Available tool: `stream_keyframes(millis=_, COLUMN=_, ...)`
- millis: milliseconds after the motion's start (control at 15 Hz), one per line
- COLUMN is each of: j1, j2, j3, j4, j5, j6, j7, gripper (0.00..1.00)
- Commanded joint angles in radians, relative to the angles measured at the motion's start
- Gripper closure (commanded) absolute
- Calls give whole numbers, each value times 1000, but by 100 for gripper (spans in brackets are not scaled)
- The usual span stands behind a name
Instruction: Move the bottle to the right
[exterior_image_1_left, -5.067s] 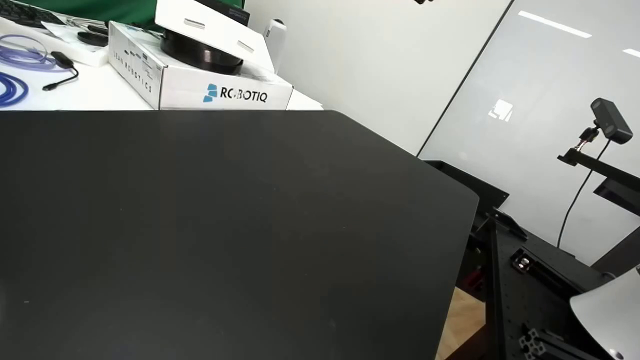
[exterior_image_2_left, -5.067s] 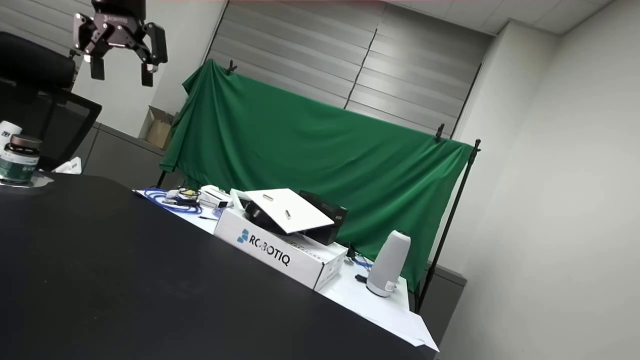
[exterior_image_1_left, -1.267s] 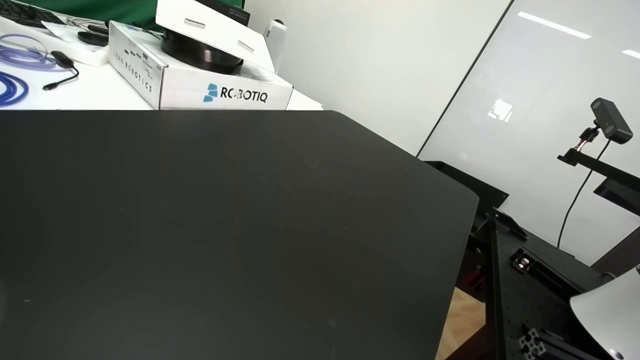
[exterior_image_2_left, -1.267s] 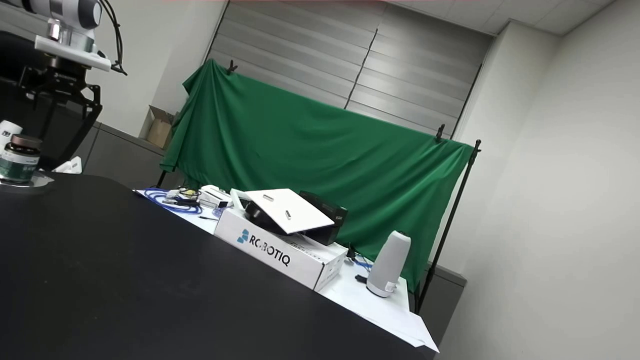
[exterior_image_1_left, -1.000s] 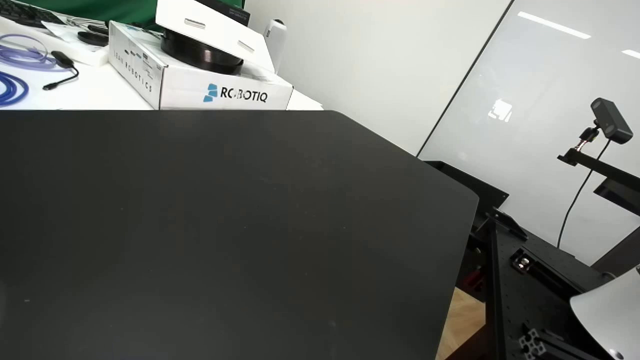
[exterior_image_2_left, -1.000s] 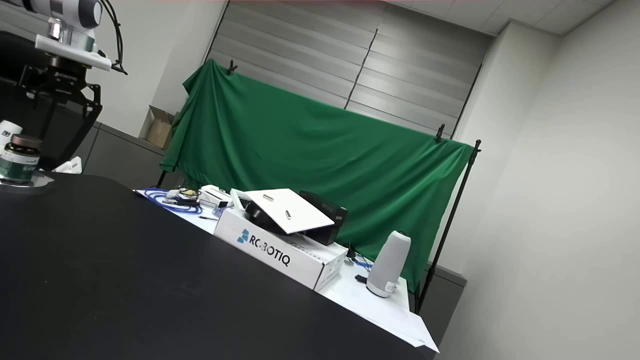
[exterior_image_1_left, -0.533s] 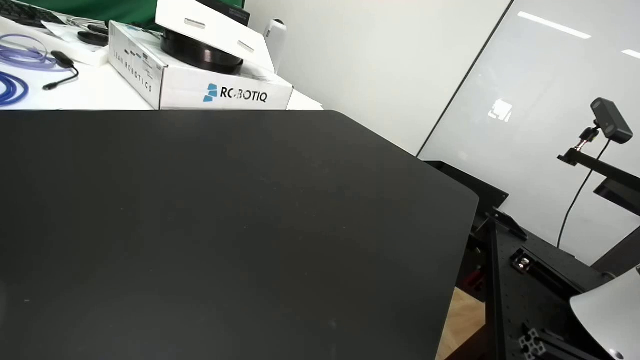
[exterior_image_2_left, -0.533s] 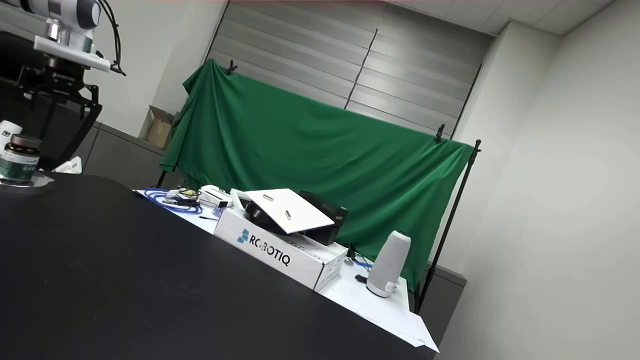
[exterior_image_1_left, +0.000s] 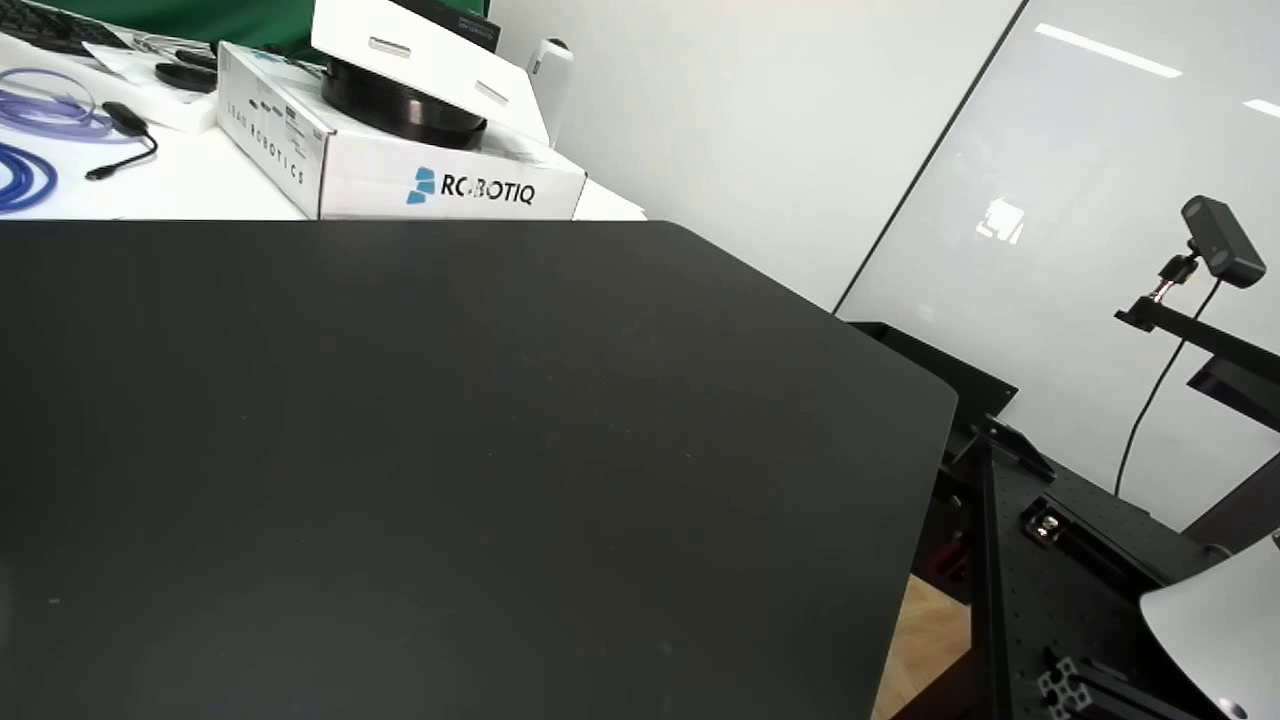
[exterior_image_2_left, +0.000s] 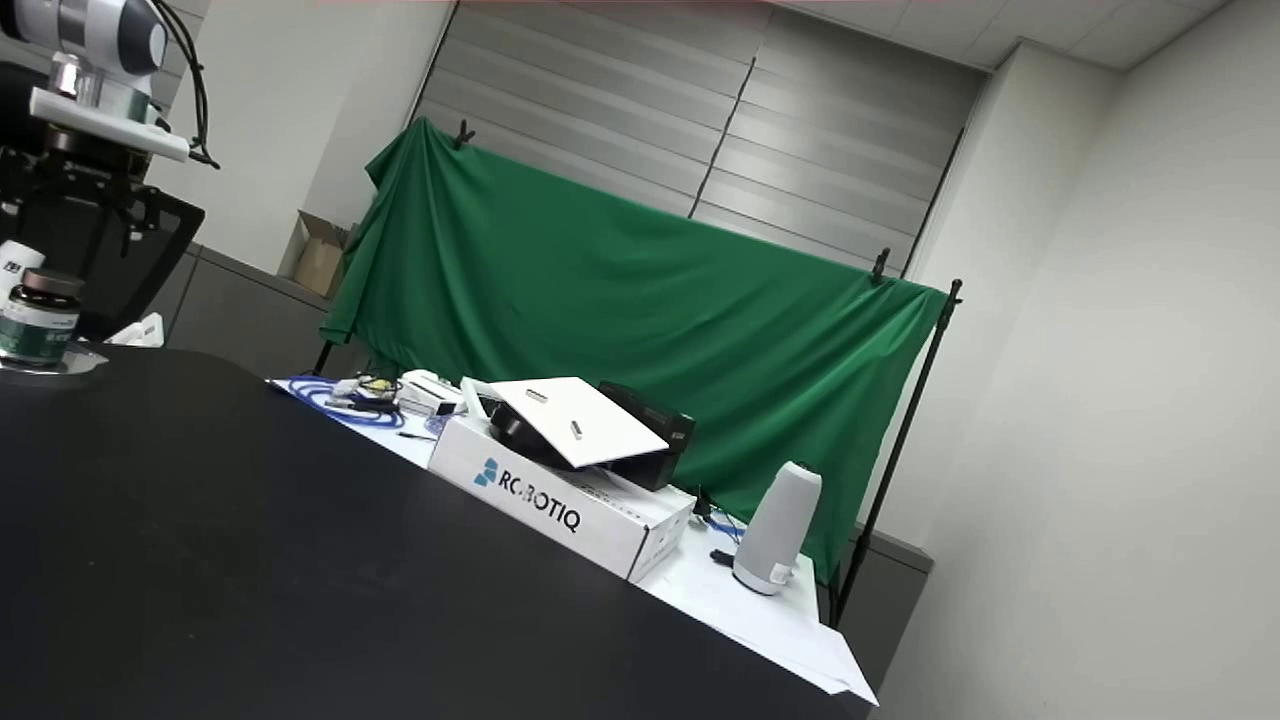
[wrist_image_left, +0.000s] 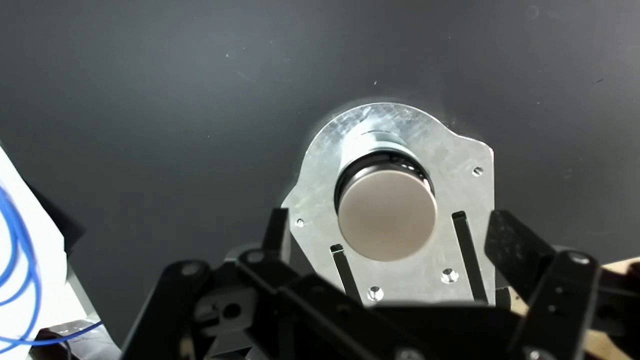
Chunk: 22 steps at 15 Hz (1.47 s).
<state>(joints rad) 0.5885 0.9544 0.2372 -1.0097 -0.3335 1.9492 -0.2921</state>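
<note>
The small bottle stands upright at the left edge of an exterior view, with a brownish cap and a green and white label (exterior_image_2_left: 40, 328). It stands on a silver metal plate (exterior_image_2_left: 75, 368) on the dark table. In the wrist view I look down on its tan cap (wrist_image_left: 387, 215); the plate (wrist_image_left: 445, 185) lies under it. My gripper (wrist_image_left: 390, 235) is open, with one finger on each side of the cap in the picture and neither seen touching it. In the exterior view the gripper (exterior_image_2_left: 70, 215) is above the bottle, partly cut off by the frame edge.
A white printed box (exterior_image_1_left: 450, 180) with a tilted white board on it stands behind the table; it also shows in an exterior view (exterior_image_2_left: 560, 510). A white cylinder (exterior_image_2_left: 18, 262) shows behind the bottle. Blue cable (wrist_image_left: 20, 260) lies beyond the table edge.
Over about five seconds the gripper has come down and left in an exterior view. In the last half second the arm shifted slightly further left and down. The bottle has not moved.
</note>
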Motion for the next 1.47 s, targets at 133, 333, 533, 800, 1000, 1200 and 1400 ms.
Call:
stream_keyframes(millis=133, j1=7, j2=68, j3=11, j4=83, j5=14, j6=16, j7=-44, gripper=0)
stream_keyframes(millis=333, j1=0, j2=87, j3=13, j4=92, j5=21, j6=51, j7=-45, gripper=0)
stream_keyframes(millis=533, j1=-4, j2=106, j3=15, j4=104, j5=36, j6=55, j7=-48, gripper=0)
stream_keyframes(millis=800, j1=9, j2=137, j3=-11, j4=149, j5=90, j6=19, j7=-47, gripper=0)
stream_keyframes(millis=1000, j1=3, j2=145, j3=-5, j4=151, j5=88, j6=23, j7=-41, gripper=0)
stream_keyframes(millis=1200, j1=14, j2=162, j3=-21, j4=179, j5=101, j6=5, j7=-47, gripper=0)
stream_keyframes(millis=1400, j1=8, j2=165, j3=-14, j4=177, j5=89, j6=-5, j7=-34, gripper=25)
